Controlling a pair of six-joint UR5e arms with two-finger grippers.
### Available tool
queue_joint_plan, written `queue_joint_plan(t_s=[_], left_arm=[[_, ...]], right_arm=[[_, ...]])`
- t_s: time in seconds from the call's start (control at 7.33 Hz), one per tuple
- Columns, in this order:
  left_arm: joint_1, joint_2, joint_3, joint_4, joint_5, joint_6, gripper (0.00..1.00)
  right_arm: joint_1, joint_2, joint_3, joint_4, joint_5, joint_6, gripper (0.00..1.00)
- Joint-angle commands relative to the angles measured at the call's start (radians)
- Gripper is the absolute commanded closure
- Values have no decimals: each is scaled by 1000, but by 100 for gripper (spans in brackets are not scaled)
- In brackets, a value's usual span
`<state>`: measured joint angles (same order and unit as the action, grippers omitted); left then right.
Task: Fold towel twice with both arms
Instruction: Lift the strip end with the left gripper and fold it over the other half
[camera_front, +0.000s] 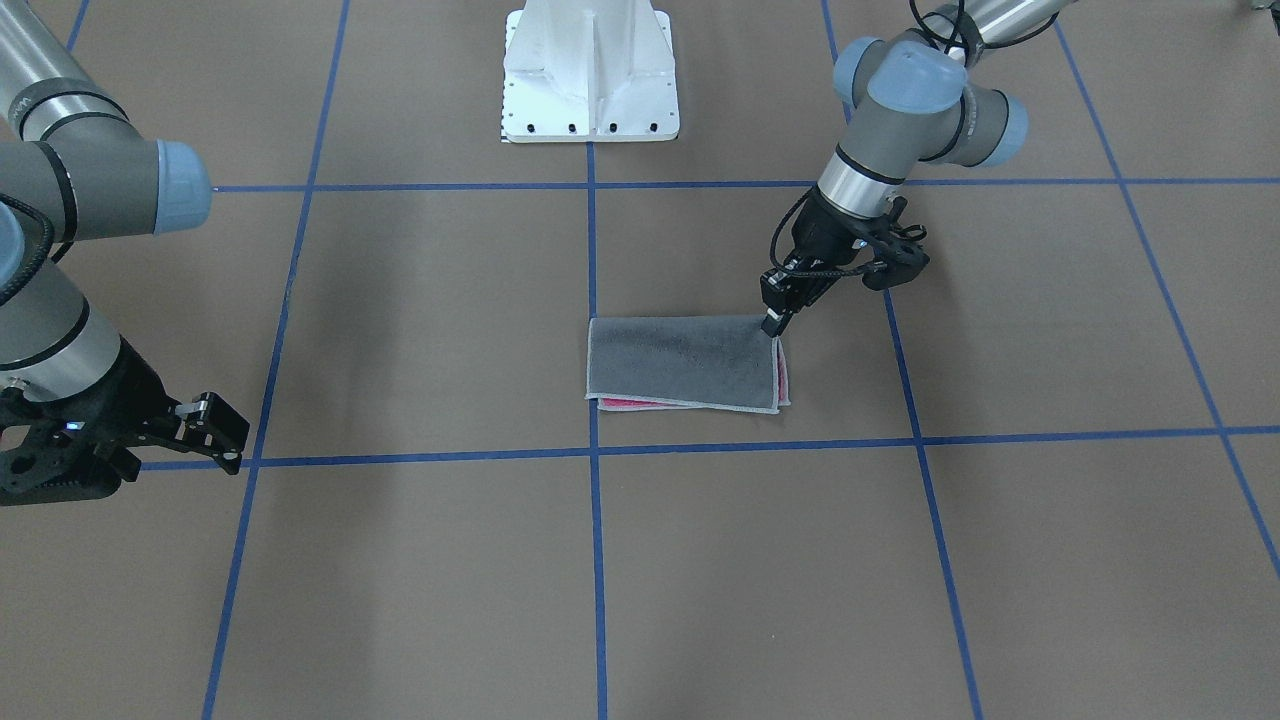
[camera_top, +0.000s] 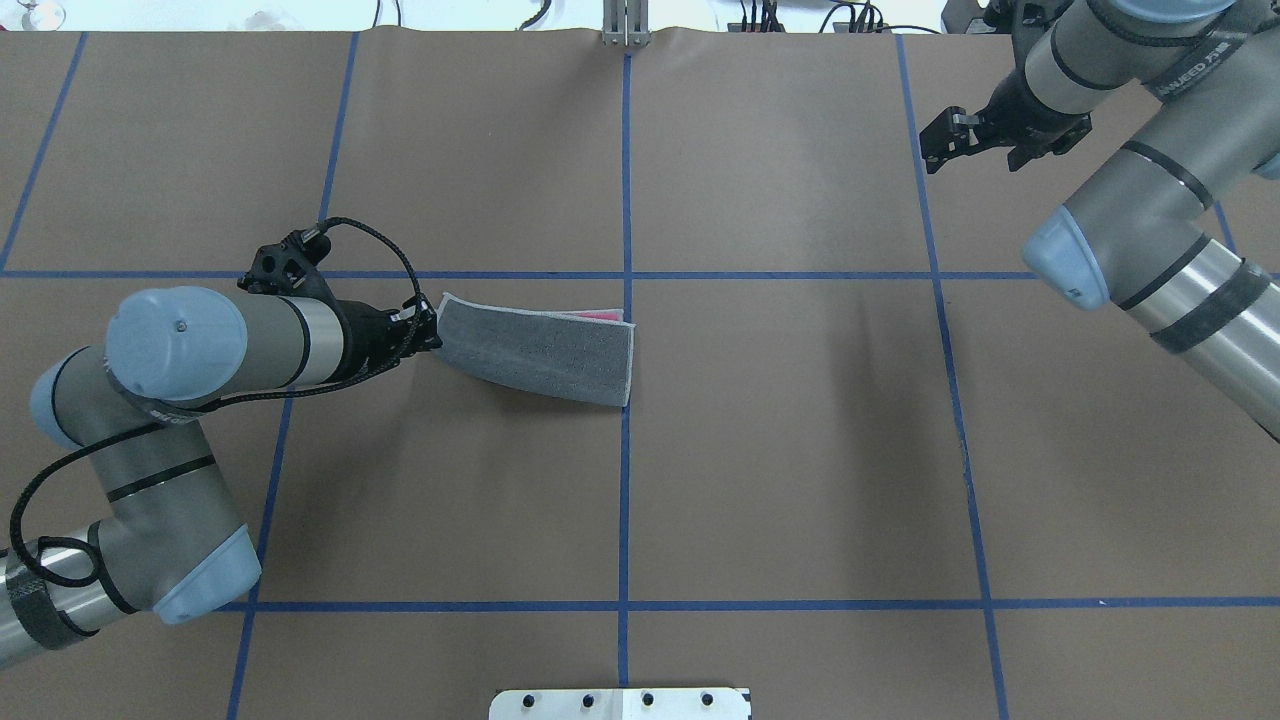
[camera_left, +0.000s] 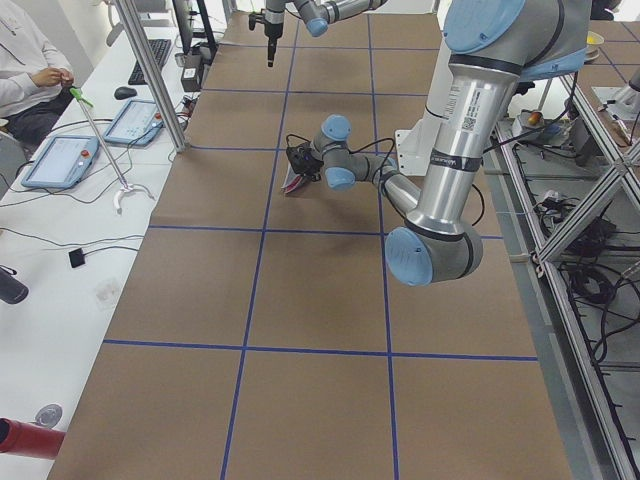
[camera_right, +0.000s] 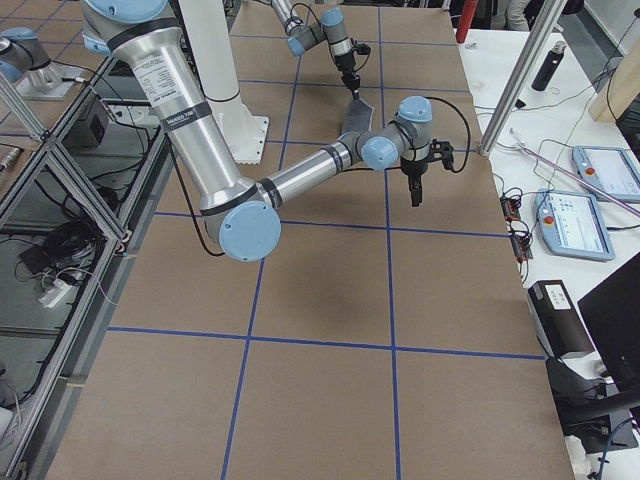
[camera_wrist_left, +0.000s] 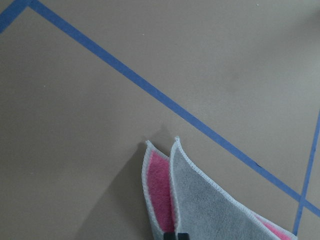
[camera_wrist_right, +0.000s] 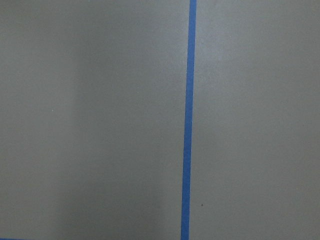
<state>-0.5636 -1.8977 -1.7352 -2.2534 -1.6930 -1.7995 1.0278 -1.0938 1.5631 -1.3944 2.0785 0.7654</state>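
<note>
The towel (camera_front: 680, 360) lies folded once near the table's middle, dark grey face up, with a pink-red strip showing along one edge (camera_top: 597, 315). My left gripper (camera_top: 435, 330) is shut on the towel's end nearest the left arm, and that end looks slightly raised. In the left wrist view the two hemmed layers (camera_wrist_left: 200, 200) fan out from the fingertips (camera_wrist_left: 175, 235), pink between them. My right gripper (camera_top: 937, 143) hovers far off near the table's far right, open and holding nothing; it also shows low in the front view (camera_front: 225, 440).
Blue tape lines (camera_front: 592, 250) divide the brown table into squares. The white bolted pedestal (camera_front: 590, 75) stands at the robot's side of the table. A person (camera_left: 25, 70) sits at a side bench with tablets (camera_left: 60, 160).
</note>
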Motion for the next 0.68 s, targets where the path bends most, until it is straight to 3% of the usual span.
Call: queue_joint_plan(t_s=[0.0,0.14,0.55], left_arm=[[8,-116,87,3,4,2,100],[10,-180,132,3,4,2,100],[54,-263,138,1,4,2,100]], right_arm=[[0,2,0,0,0,0,1],[-2,2,0,0,0,2,1],[0,2,0,0,2,2,1]])
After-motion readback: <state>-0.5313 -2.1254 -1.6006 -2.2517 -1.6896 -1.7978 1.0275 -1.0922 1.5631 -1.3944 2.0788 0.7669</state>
